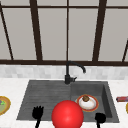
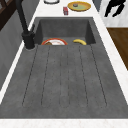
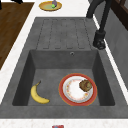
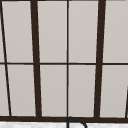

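Note:
My left hand (image 1: 37,113) hovers over the sink's front edge at the left, fingers spread and straight, holding nothing. My right hand (image 1: 100,117) floats at the front right corner of the basin, also empty; in the left side view it (image 2: 113,7) hangs beyond the counter edge with fingers loosely extended. Between the hands sits a large red ball (image 1: 67,115). In the basin lies a red-rimmed white plate (image 3: 75,93) carrying a brown muffin (image 3: 85,85), and a banana (image 3: 38,95) lies beside it.
A black faucet (image 1: 68,75) stands behind the grey sink (image 1: 45,90), whose left half is a ribbed drainboard (image 2: 65,75). A yellow plate (image 1: 3,105) rests on the left counter, a small red item (image 1: 122,99) on the right. A window fills the wall above.

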`<state>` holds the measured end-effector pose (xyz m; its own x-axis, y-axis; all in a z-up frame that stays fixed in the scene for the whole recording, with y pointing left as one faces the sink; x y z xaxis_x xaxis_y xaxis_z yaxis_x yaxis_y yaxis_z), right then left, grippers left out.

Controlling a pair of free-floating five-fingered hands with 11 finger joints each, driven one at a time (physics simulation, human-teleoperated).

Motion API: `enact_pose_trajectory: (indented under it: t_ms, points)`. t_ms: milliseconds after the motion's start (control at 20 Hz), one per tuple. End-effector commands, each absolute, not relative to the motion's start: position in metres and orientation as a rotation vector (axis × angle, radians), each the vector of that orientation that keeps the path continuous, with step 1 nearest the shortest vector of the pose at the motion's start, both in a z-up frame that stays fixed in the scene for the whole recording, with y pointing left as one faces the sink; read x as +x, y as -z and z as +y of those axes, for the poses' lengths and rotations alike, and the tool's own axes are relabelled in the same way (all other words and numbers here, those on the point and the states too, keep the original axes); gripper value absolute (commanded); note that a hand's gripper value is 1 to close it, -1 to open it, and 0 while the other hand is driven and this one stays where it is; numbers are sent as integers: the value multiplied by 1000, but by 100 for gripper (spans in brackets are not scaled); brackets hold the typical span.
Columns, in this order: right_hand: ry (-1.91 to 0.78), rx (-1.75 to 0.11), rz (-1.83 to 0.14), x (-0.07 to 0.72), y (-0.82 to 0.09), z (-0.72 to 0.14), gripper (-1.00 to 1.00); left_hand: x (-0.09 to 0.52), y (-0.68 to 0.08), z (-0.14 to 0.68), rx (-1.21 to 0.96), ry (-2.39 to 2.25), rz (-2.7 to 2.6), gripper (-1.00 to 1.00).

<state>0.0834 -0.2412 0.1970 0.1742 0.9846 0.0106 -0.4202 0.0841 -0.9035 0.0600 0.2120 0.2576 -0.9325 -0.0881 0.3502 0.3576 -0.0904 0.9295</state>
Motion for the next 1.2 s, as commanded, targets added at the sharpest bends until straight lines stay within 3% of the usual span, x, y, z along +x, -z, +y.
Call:
enact_pose_trajectory:
  t_ms: [0,200,250,1150]
  points:
    - [-1229,-924,-788,83,-197,-241,0,60,-257,212,-299,2099,-1877,-100]
    - [-1229,-924,-788,83,-197,-241,0,60,-258,211,-293,2097,-1885,-100]
    - [-1229,-924,-788,83,-197,-241,-100,60,-258,211,-295,2098,-1885,0]
    - [-1282,-859,-720,212,-188,-225,-100,61,-257,211,-247,2118,-1912,0]
